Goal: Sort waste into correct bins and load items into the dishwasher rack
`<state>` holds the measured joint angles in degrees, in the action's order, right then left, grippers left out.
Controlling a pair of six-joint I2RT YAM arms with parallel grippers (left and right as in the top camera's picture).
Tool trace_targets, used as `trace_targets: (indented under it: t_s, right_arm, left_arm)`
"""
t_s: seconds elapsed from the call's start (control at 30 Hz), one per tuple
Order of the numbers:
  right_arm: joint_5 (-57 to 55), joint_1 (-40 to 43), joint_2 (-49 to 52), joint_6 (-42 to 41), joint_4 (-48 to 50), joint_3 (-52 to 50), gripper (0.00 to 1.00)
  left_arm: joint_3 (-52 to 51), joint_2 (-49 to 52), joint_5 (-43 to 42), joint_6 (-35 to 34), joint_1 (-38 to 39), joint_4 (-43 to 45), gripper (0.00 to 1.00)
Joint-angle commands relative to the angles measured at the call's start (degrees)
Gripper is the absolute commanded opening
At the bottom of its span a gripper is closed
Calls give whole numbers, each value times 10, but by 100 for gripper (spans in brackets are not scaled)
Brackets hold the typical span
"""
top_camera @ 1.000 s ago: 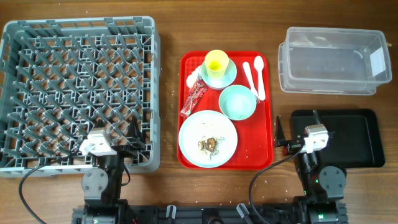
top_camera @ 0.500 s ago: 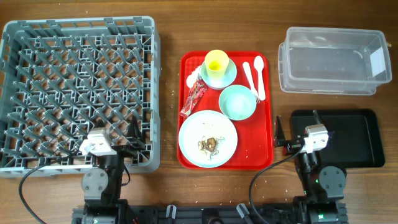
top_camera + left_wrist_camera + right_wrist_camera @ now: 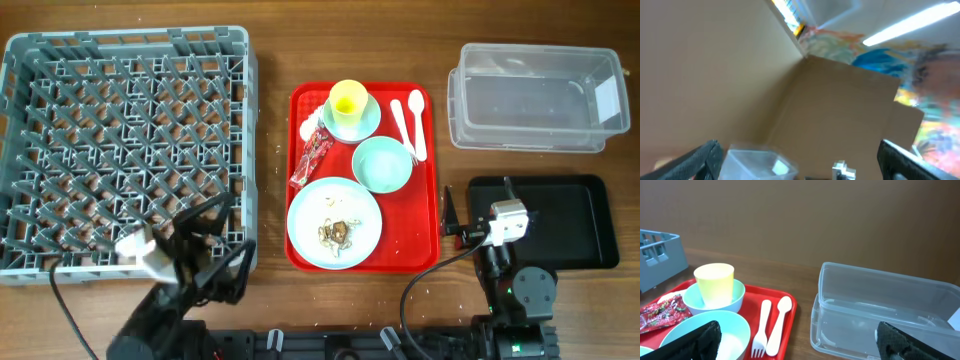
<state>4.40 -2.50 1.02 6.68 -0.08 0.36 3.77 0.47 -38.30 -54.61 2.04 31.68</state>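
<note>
- Snack wrapper [image 3: 312,158]: looks light, crinkly, slippery foil; pinch across its middle, ahead-left of right gripper [image 3: 797,341].
- Jaws on both arms wide open, empty; left gripper [image 3: 800,167] tilted upward.

Open bench [image 3: 270,150] lane runs between dishwasher rack [image 3: 125,150] and red tray [image 3: 405,235]; a narrower lane separates red tray from black tray [image 3: 570,225]. On the red tray, plate [image 3: 310,215], mint bowl [image 3: 382,165], cup [image 3: 347,100], fork and spoon [image 3: 417,128] and wrapper [image 3: 312,155] sit close together, gaps tight. Upright pegs crowd the rack floor.

Seemingly the clear tub [image 3: 756,162] blurred, cropped at bottom edge, mint-green bowl [image 3: 735,330] cropped too
</note>
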Motion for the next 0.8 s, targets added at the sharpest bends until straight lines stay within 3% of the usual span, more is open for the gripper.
trace_targets:
  t_s: [0.0, 0.07, 0.1, 0.17, 0.2, 0.27, 0.3, 0.43, 0.5, 0.63, 0.77]
  right_arm:
    - [-6, 3, -2, -7, 1, 0, 100]
    - [-6, 3, -2, -7, 1, 0, 100]
    - [-6, 3, -2, -7, 1, 0, 100]
    - [-6, 3, -2, -7, 1, 0, 100]
    - [-6, 3, -2, -7, 1, 0, 100]
    - [-6, 3, -2, -7, 1, 0, 100]
    - [-6, 3, -2, -7, 1, 0, 100]
    - [-6, 3, -2, -7, 1, 0, 100]
    - [-6, 3, -2, -7, 1, 0, 100]
    - [-6, 3, -2, -7, 1, 0, 100]
    - [-6, 3, -2, -7, 1, 0, 100]
  left_arm:
    - [144, 66, -28, 108, -7, -244, 99]
    - [301, 197, -35, 241, -7, -401, 100]
    - [414, 309, -34, 312, -6, -523, 100]
    - [547, 454, -31, 381, 16, -684, 100]
    - [654, 581, 23, 410, 73, -811, 100]
    - [737, 690, 110, 410, 159, -886, 100]
    - [797, 780, 191, 409, 247, -916, 100]
    - [823, 930, 303, 409, 381, -819, 100]
    - [824, 975, 347, 418, 417, -788, 100]
    - [823, 1033, 522, 424, 460, -726, 100]
    - [823, 1046, 445, 424, 463, -652, 100]
